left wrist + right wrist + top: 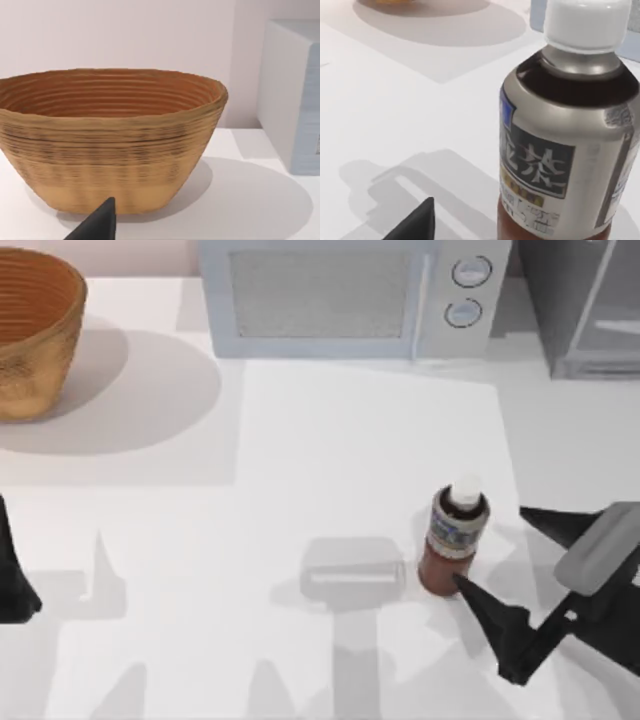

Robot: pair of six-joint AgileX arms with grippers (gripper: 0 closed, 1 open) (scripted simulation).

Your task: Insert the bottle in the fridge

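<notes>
bottle [454, 542] upright, well in front of the microwave [345, 295], long axis vertical. right gripper [500, 555] spread open just beside it, nothing held, far nearer than the parked left gripper [12, 580]. fridge [585, 300] beyond.

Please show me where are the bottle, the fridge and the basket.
bottle [450, 545]: top view, label band.
fridge [590, 310]: top view, door panel.
basket [30, 330]: top view, woven wall.
</notes>
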